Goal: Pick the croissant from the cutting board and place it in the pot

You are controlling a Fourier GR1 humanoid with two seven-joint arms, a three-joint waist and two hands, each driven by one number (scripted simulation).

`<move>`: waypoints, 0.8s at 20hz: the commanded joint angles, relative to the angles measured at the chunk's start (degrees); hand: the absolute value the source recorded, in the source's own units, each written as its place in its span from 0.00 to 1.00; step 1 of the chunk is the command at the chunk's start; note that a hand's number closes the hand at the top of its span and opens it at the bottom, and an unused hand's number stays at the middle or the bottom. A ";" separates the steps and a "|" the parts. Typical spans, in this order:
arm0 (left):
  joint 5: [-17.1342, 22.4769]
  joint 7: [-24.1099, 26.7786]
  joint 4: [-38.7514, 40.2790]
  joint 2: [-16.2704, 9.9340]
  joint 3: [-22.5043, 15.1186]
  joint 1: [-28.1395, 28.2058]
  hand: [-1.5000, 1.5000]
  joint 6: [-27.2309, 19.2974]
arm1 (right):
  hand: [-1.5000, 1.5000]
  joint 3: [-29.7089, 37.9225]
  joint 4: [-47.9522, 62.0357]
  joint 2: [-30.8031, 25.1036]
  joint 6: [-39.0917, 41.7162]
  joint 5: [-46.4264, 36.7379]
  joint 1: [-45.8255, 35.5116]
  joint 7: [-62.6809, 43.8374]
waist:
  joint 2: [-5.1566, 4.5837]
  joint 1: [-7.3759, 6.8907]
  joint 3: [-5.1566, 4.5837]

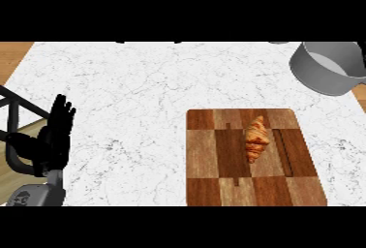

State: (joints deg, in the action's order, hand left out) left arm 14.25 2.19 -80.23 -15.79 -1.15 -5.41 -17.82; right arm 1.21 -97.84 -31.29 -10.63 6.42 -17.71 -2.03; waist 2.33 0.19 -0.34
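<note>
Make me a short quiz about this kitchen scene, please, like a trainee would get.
1. True or false: the croissant lies on the cutting board.
2. Where is the pot? A) far right corner of the counter B) on the board C) beside the left hand
3. Fill in: the left hand's fingers are ____.

Key: 1 true. 2 A. 3 open; it rests at the view's left edge, holding nothing. The right hand is barely in view.
</note>
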 commanded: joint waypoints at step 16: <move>-7.99 -5.61 0.04 -10.73 -3.42 4.33 0.50 2.87 | 0.00 -10.54 -1.24 -1.78 -28.43 -58.02 26.14 -34.77 | -1.66 1.93 -0.15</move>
State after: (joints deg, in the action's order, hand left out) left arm 7.14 -1.77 -79.67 -24.79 -4.40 -2.37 -15.34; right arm -4.56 -95.39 -37.25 -35.78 -39.63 4.40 -29.30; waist 0.39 3.11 -0.92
